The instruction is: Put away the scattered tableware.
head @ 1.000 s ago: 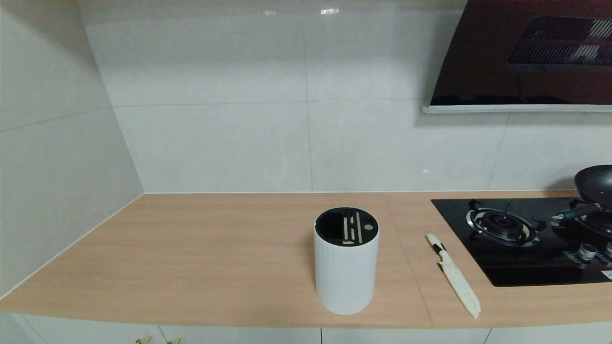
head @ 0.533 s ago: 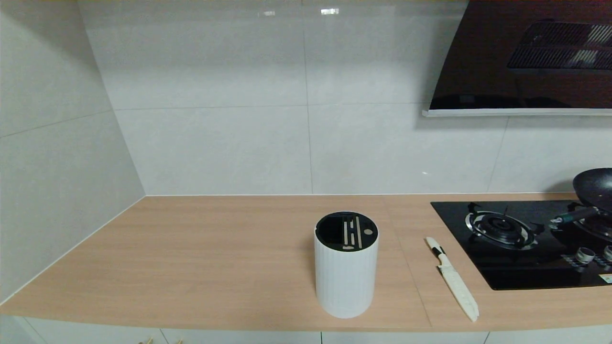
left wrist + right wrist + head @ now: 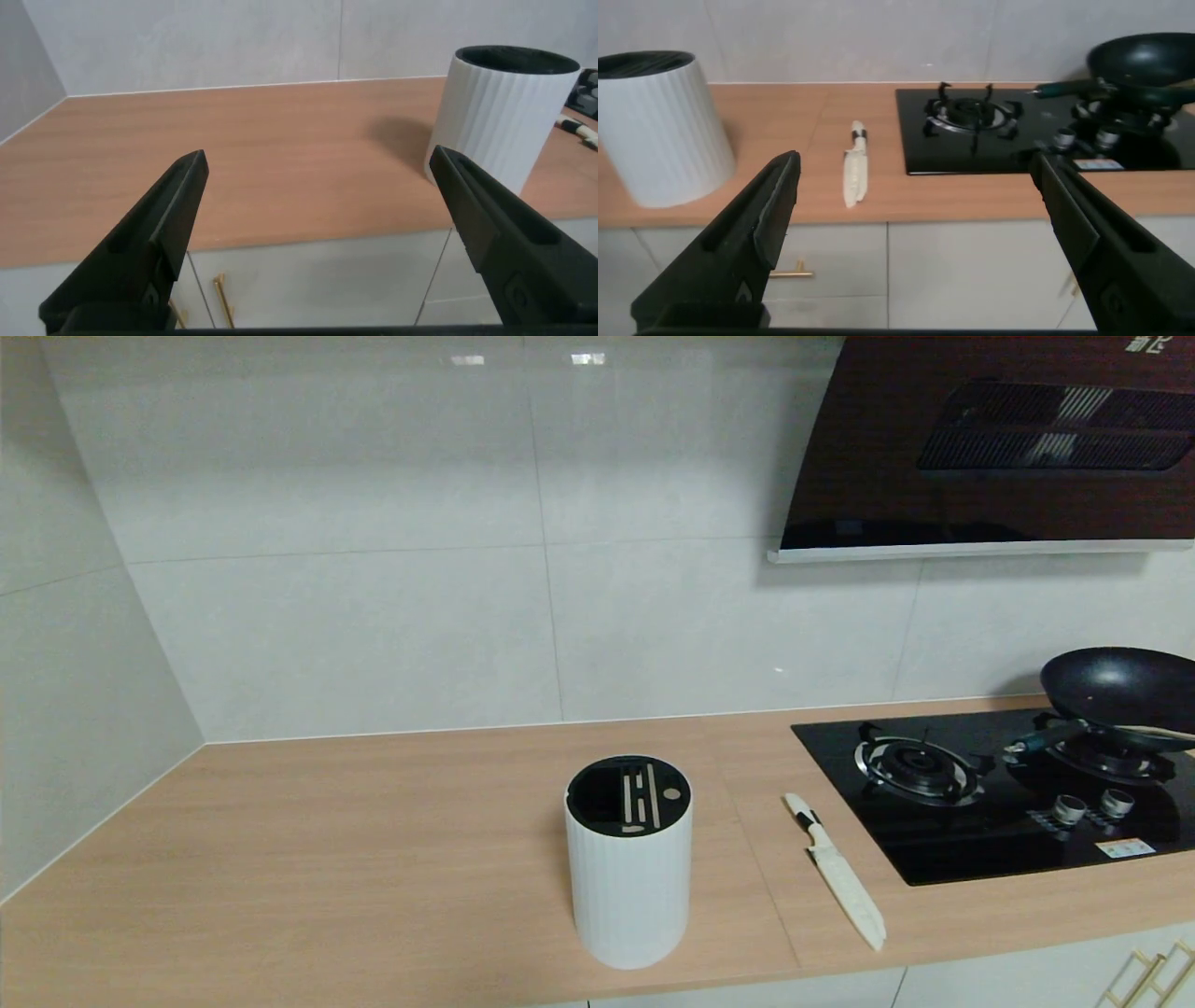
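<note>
Pale wood countertop (image 3: 327,840) runs along a white tiled wall (image 3: 373,616), with white cabinet fronts under its near edge and brass pulls (image 3: 1153,975) at the lower right. Near the middle of the counter, close to its near edge, a white ribbed cylindrical knife holder (image 3: 628,863) stands upright; its black top has a large opening on the left, narrow slots and a small round hole.

To the right of the holder a knife (image 3: 834,870) lies flat on the wood, apart from the holder. Its black and white handle points toward the wall and its pale blade tip reaches almost to the near edge. It sits between the holder and a black glass gas hob (image 3: 990,845), touching neither.

On the hob the left burner (image 3: 920,767) is bare, a black wok (image 3: 1120,686) rests on the right burner, and two knobs (image 3: 1069,807) sit at its near side. A dark range hood (image 3: 990,448) hangs on the wall above.

Left gripper (image 3: 318,163) is below and before the counter's near edge with its fingers spread wide, holding nothing; the holder stands to its right. Right gripper (image 3: 915,163) is likewise low before the counter's edge, fingers wide apart and empty, with the knife (image 3: 856,163) ahead on the counter.
</note>
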Available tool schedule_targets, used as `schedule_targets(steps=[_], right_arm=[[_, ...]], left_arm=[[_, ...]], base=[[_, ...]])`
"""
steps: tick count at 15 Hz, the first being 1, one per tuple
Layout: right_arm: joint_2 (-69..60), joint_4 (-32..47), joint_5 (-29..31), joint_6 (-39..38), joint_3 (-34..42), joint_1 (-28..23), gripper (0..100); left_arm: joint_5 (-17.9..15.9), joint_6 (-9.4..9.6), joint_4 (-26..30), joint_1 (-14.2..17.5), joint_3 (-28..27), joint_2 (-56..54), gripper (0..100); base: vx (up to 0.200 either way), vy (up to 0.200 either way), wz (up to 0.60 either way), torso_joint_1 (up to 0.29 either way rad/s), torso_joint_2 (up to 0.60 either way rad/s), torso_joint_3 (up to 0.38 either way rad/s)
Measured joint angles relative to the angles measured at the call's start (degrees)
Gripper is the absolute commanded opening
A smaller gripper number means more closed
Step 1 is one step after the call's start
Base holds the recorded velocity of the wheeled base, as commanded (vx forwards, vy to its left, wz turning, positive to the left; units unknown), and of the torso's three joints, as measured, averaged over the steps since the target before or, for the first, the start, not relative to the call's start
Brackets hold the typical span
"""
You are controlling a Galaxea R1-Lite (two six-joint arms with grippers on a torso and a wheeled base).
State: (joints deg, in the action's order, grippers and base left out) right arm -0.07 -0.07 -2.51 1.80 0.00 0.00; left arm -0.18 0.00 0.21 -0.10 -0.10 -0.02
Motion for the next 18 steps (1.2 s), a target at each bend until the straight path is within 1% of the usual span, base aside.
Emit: schedule_targets(steps=[12,15,18], right_arm=[[0.1,-0.1,-0.6,-0.1,-0.4,0.0,100],[3.2,-0.1,-4.1,-2.2,-7.2,1.0,100],[14.2,-0.4,-5.4,-2.7,-13.0,1.8,100]], left_arm=[[0.0,0.00,0.0,0.0,0.0,0.0,100],[0.0,0.00,0.0,0.0,0.0,0.0,100],[0.0,0.00,0.0,0.0,0.0,0.0,100]], base=[[0.000,0.000,0.00,0.000,0.00,0.000],[0.000,0.000,0.00,0.000,0.00,0.000],[0.000,0.000,0.00,0.000,0.00,0.000]])
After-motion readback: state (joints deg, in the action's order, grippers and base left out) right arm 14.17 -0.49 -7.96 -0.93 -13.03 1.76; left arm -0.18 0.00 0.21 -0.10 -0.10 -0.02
